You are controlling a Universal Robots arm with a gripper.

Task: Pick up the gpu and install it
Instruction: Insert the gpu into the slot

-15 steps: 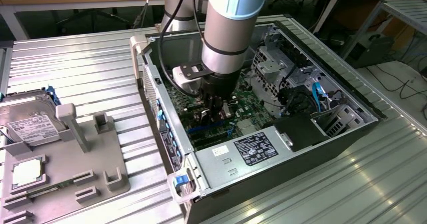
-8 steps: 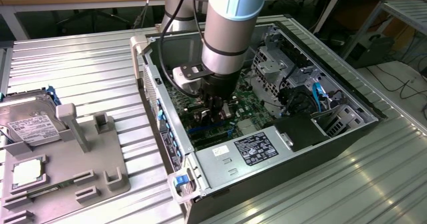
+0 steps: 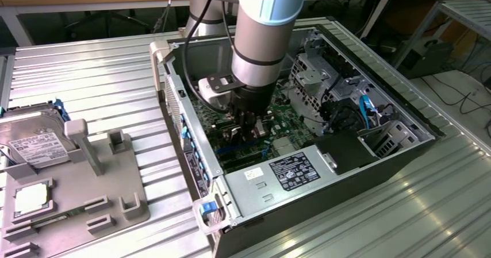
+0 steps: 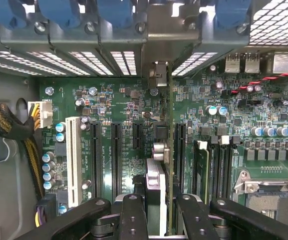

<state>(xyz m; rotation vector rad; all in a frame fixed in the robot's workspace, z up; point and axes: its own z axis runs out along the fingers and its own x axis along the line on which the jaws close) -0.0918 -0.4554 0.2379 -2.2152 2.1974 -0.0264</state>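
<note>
I've got the gpu point(image 4: 169, 165) clamped edge-on in the gripper point(image 4: 156, 212), down inside the case point(image 3: 399, 154) over the motherboard point(image 4: 109, 105) slots; not seated yet

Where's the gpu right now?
The gpu stands on edge inside the computer case, held in the claw over the motherboard slots.

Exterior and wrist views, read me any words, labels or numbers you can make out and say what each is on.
None can be read.
Power supply label: print too small.
Hard drive label: print too small.
Motherboard markings beside the slots: too small to read.
</note>
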